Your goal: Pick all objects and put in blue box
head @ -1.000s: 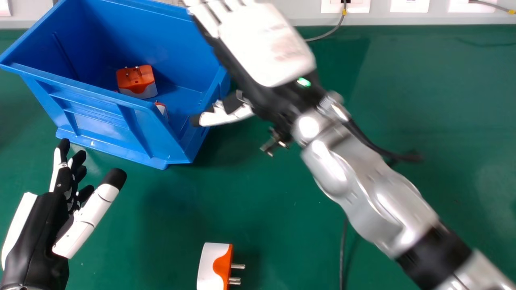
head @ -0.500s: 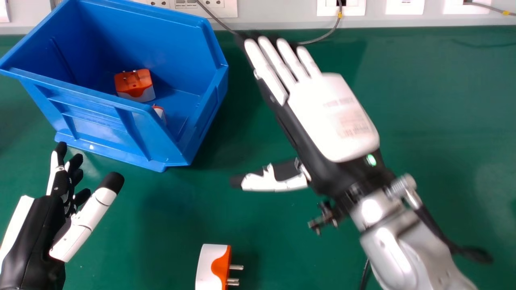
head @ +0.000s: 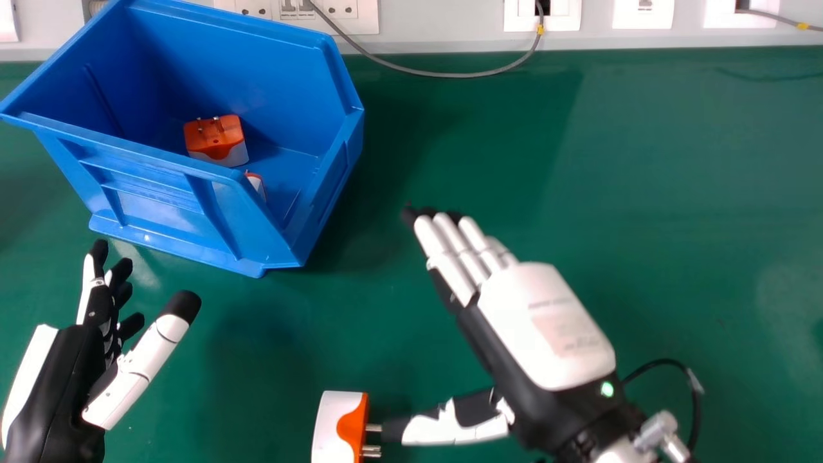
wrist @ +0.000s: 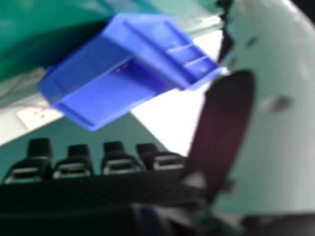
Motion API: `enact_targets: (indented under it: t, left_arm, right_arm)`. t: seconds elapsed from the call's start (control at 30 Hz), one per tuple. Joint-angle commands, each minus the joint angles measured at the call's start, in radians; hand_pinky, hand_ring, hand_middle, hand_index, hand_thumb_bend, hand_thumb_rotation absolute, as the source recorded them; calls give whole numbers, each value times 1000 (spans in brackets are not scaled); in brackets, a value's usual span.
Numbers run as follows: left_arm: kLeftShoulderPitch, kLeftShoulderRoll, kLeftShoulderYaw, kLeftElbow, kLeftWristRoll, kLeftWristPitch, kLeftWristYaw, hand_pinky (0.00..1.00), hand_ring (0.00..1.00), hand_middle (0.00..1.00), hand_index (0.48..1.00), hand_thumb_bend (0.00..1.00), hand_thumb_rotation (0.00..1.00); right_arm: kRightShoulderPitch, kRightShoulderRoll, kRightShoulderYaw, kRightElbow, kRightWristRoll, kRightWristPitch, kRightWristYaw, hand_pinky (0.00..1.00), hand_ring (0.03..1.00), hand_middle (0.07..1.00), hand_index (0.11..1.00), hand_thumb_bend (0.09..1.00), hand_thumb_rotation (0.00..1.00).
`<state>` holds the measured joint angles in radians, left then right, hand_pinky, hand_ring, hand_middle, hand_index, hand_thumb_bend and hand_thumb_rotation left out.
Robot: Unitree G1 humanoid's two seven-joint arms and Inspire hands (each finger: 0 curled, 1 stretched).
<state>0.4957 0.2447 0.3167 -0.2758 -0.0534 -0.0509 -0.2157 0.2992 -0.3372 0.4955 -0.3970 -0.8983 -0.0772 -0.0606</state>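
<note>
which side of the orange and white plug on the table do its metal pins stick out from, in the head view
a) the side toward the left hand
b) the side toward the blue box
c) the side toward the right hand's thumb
c: the pins of the plug point to the view's right, toward the thumb of the right hand.

Broad passage offered by green table [head: 681, 193] right of blue box [head: 161, 212]. Entry allowed through box's open top (though ringed by raised walls). Box's near left side obstructed by left hand [head: 64, 373]; gap bounded by right hand [head: 546, 321], nearer and right of box. Nearer than box, table interrupted by plug [head: 331, 424]; far right of box, crossed by cable [head: 450, 75].
</note>
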Motion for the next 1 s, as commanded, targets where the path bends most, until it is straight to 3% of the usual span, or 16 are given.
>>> enact_targets:
  t: [0.0,0.13,0.4,0.57,0.83,0.97]
  left_arm:
    - [-4,1,4,-4,-10,-28,-1,936,1000,1000,1000,796,680]
    - [-4,2,7,3,-4,-27,6,933,1000,1000,1000,796,673]
    - [8,-1,12,-8,-19,-27,2,930,1000,1000,1000,802,672]
    - [10,3,12,-3,-10,-38,3,930,1000,1000,1000,805,674]
    - [14,7,12,-5,-6,-45,4,933,1000,1000,1000,806,680]
    - [16,9,11,-8,3,-41,8,936,1000,1000,1000,799,681]
  right_arm:
    - [16,-6,7,-31,32,-41,11,914,1000,1000,1000,654,368]
    - [40,-11,11,-29,105,-75,63,912,1000,1000,1000,669,379]
    - [53,-4,43,-19,139,-87,147,928,1000,1000,996,703,367]
    - [22,12,69,24,164,-89,184,940,999,1000,991,712,360]
    - [-84,28,108,144,103,-93,192,927,983,1000,982,734,324]
    - [-130,43,125,210,66,-89,182,923,981,1000,975,729,327]
